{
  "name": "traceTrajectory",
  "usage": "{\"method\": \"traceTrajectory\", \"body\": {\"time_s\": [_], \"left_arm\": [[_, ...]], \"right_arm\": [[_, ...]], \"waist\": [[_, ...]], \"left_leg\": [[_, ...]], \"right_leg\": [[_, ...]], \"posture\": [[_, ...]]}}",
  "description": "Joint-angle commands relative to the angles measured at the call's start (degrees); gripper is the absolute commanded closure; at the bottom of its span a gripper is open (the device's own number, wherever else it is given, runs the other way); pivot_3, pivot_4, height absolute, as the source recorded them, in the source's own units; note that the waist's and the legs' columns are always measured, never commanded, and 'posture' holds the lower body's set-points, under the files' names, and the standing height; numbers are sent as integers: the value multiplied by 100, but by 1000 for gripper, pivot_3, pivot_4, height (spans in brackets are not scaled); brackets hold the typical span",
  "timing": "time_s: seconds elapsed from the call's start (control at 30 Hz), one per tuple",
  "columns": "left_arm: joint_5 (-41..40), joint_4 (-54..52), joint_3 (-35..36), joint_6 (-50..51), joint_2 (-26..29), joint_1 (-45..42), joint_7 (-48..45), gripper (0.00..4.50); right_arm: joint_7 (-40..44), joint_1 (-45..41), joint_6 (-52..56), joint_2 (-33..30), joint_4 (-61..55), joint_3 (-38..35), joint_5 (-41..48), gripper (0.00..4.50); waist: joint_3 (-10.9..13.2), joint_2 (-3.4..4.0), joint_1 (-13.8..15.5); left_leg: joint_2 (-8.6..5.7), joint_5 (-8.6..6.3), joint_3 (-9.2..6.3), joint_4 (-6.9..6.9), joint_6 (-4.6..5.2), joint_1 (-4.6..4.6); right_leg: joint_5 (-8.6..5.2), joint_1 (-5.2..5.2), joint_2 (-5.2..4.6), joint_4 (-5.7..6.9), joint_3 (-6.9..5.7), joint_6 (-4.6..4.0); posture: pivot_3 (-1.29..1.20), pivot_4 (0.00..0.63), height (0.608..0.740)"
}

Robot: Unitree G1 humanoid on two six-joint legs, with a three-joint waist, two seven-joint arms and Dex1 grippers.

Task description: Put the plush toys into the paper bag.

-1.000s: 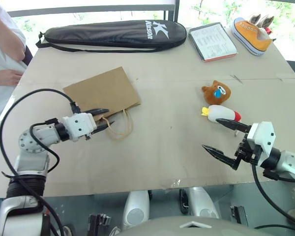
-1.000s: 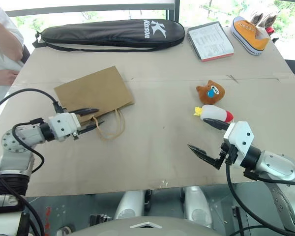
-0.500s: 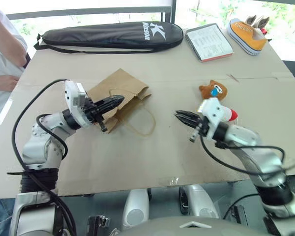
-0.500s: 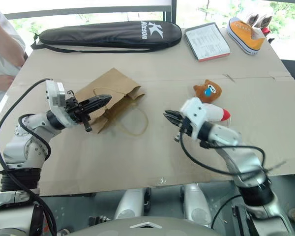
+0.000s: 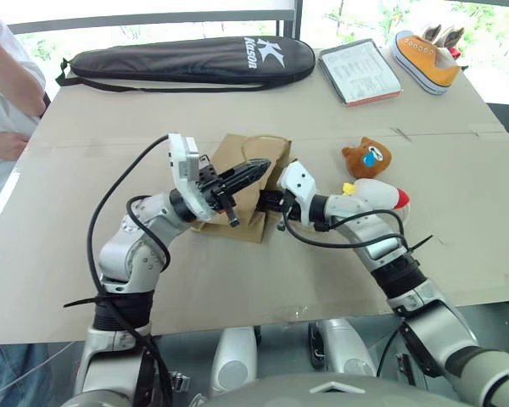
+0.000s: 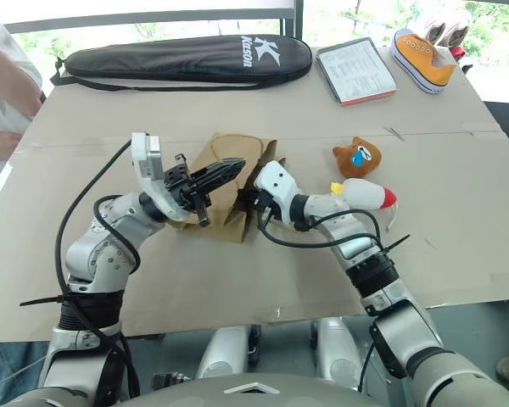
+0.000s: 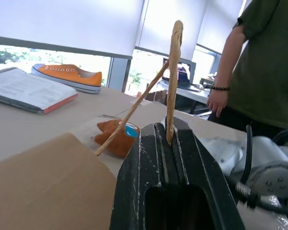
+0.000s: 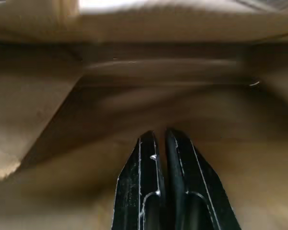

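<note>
The light, floppy bag (image 5: 246, 182) sits mid-table, lifted by a cord handle (image 7: 173, 81) pinched in the left gripper (image 5: 256, 168), while the right gripper (image 8: 165, 143), pressed together, pokes inside; the soft bear (image 5: 371, 158) and rocket (image 5: 377, 194) beside it squeeze easily mid-body.

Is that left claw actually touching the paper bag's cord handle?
Touching. In the left wrist view the left gripper is shut on the cord handle, which rises from between its fingers.
</note>
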Motion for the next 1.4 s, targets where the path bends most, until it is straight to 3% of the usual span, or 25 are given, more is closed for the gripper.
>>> {"method": "traceTrajectory", "body": {"time_s": [0.03,0.17,0.5,0.67,0.8,0.9,1.17,1.27,1.4], "left_arm": [[-29,-347,-46,-30,-123,-94,107,4500],[30,-311,228,-132,-149,-303,424,4500],[152,-86,727,-141,-2,-1078,1067,4500],[1055,118,572,-724,287,-1108,1059,4500],[1512,337,517,-1327,250,-1100,1004,4500],[1575,425,429,-1575,269,-1028,750,4500],[1552,558,395,-1635,167,-852,672,4500],[1613,664,358,-1637,160,-902,694,4500],[1709,840,310,-1622,139,-1051,757,4500]], "right_arm": [[98,-129,-276,281,377,-39,-59,4427],[-213,-212,-384,576,1301,36,-466,4427],[-1827,-673,-260,1448,2132,-307,-1001,4427],[-2106,-821,-175,1520,1880,-581,-959,4427],[-1769,-731,96,1253,1199,-704,-802,4427],[-1504,-455,507,1039,319,-824,-529,3629],[-857,664,2306,105,-3372,-1163,743,47],[-921,984,2703,-414,-4353,-1434,915,47],[-946,1793,3092,-1558,-5520,-2036,860,47]], "waist": [[0,0,-8],[0,0,-16],[-3,1,-32],[-2,3,-22],[0,4,5],[0,4,-4],[1,5,-12],[1,5,-3],[1,4,48]], "left_leg": [[0,0,0,0,0,0],[1,0,-2,0,0,4],[3,1,-4,1,-1,16],[2,1,0,-7,-2,11],[2,1,-1,-11,-2,1],[1,0,1,-13,-2,-2],[2,1,1,-31,-2,-1],[2,1,1,-30,-2,1],[-1,1,2,-28,-2,-2]], "right_leg": [[0,0,0,0,1,0],[0,-1,3,4,1,0],[1,2,8,14,5,-2],[1,0,7,6,7,-2],[1,-6,4,2,4,-2],[1,-7,1,-3,4,-1],[0,-16,3,-3,4,0],[-1,-14,3,-4,4,-1],[-2,-10,-2,-16,2,-3]], "posture": [[0,150,740],[0,150,740],[0,150,740],[0,150,740],[0,150,740],[0,150,740],[0,150,740],[0,150,740],[0,150,740]]}}
